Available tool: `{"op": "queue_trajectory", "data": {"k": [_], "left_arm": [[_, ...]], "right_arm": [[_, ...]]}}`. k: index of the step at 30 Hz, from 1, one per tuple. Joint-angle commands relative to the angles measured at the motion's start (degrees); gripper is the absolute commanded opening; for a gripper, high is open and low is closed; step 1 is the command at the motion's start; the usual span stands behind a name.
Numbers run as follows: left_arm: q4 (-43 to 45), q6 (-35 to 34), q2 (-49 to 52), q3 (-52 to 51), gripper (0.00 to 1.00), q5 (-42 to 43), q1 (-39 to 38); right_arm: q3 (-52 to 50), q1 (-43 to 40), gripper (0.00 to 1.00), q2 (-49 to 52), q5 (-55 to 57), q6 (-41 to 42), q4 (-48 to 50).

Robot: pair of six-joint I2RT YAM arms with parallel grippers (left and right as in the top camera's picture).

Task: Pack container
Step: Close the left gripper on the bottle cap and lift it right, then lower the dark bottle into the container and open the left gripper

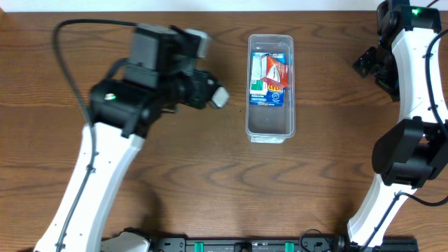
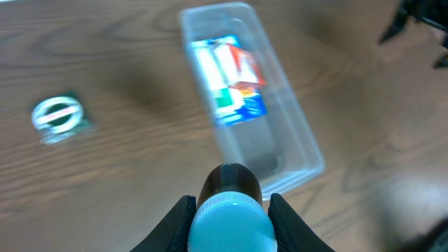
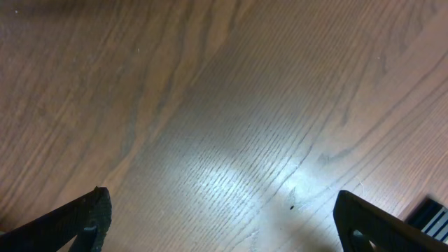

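Wooden table (image 1: 210, 189), left claw (image 2: 229, 210) gripping blue-capped bottle (image 2: 229, 229), container (image 1: 270, 124) just ahead

Your left wrist view is smeared. The blue-capped object (image 2: 229, 225) pinched in the left claw (image 2: 231, 203) runs off the bottom edge; you cannot tell what it is. Well left of the claw, a round green-and-white thing (image 2: 57, 115) is too blurred to name. Ahead, the packets (image 2: 231, 80) in the container (image 2: 260, 150) have unreadable print. The right claw (image 3: 220, 199) has its fingers (image 3: 84, 220) cut off by the lower corners.
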Motion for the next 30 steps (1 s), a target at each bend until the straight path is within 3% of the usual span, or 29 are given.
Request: {"op": "queue_trajectory", "data": {"k": [1,12,30], "left_arm": [[1.8,-1.4,3.1,1.1,0.29,1.0,-4.1],[10.8,-2.0,16.3,1.1,0.29,1.0,-13.3],[22.1,-1.9,27.5,1.1,0.30,1.0,-13.7]], "right_arm": [[0.0,-0.2,0.99,-1.4,0.9,1.0,-0.1],[0.0,-0.2,0.99,-1.4,0.9,1.0,-0.1],[0.0,-0.2,0.99,-1.4,0.9,1.0,-0.1]]}}
